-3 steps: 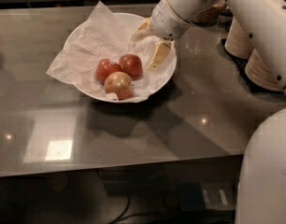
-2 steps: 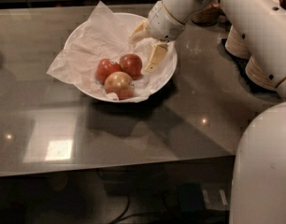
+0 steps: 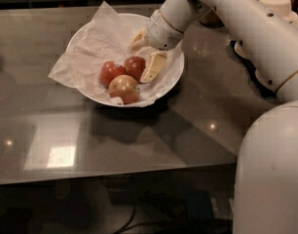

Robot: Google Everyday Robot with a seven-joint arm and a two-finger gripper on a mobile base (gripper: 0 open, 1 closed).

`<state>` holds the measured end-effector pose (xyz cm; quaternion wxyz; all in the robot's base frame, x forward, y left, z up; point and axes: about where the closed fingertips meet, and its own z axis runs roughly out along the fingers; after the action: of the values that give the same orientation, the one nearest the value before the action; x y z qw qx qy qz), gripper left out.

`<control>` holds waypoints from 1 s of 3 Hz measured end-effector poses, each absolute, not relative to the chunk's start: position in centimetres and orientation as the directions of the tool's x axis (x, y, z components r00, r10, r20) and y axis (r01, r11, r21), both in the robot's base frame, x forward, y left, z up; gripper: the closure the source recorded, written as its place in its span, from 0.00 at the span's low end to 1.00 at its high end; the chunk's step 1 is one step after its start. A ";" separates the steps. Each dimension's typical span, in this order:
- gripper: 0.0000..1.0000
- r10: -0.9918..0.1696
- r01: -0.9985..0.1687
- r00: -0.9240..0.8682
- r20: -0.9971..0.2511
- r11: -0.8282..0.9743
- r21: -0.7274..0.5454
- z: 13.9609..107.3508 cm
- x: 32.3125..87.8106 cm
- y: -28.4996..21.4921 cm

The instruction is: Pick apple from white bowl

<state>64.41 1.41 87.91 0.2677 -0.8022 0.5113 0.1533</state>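
Note:
The white bowl [image 3: 174, 77], lined with crumpled white paper, sits at the back middle of the grey table. It holds three apples. A deep-red apple [image 3: 135, 66] lies on the right, a similar red apple [image 3: 111, 73] on the left, and a paler yellow-orange apple [image 3: 123, 88] in front. No yellow-green patch shows on either red one. My gripper [image 3: 145, 52] is open over the bowl's right half, tilted down. Its lower finger [image 3: 154, 67] touches the right side of the right red apple, and its upper finger [image 3: 138, 38] is above and behind that apple. It holds nothing.
Stacked beige disposable bowls [image 3: 278, 6] stand at the back right behind my arm [image 3: 227, 11]. My white body [image 3: 273, 174] fills the lower right. The table's front edge [image 3: 115, 177] runs across the lower part of the view.
My gripper has moved left and down inside the bowl, closer to the right red apple. The apples and the bowl have not moved.

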 end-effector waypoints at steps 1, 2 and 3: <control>0.35 -0.731 -0.900 0.436 -0.524 -0.345 -0.267 87.2 64.4 2.3; 0.38 -0.728 -0.899 0.437 -0.528 -0.349 -0.263 86.8 64.4 2.5; 0.39 -0.719 -0.902 0.432 -0.544 -0.351 -0.252 86.2 64.4 2.9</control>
<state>64.43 2.94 86.21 0.2650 -0.8036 0.5043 0.1721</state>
